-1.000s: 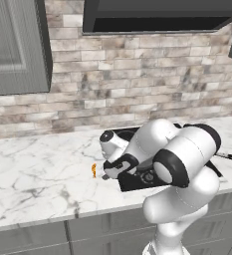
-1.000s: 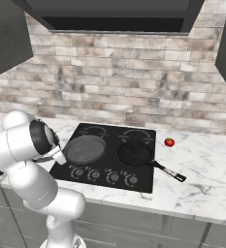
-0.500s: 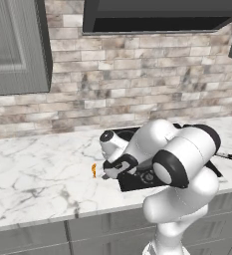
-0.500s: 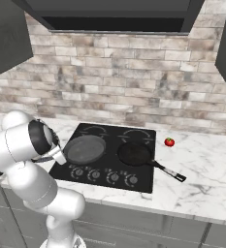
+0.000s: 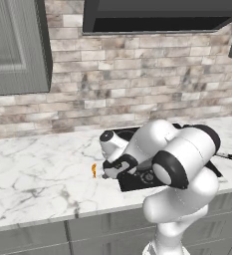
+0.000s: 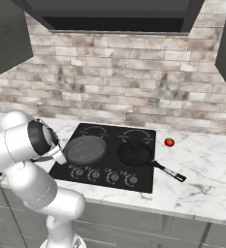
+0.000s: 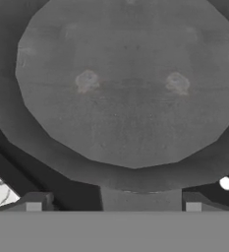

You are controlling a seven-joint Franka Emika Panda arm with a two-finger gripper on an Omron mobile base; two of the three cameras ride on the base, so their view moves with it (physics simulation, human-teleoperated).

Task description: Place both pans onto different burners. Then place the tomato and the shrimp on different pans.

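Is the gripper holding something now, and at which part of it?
Nothing is held. The gripper stands open, its fingertips on either side of the grey pan's handle without closing on it.

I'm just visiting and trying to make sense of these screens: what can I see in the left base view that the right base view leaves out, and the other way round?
The left base view alone gives the small orange shrimp lying on the marble counter, left of the cooktop. The right base view alone gives the red tomato right of the cooktop, and both pans clearly: the grey skillet and the black pan on separate burners. Both share the white arm, the black cooktop, the counter and the brick wall.
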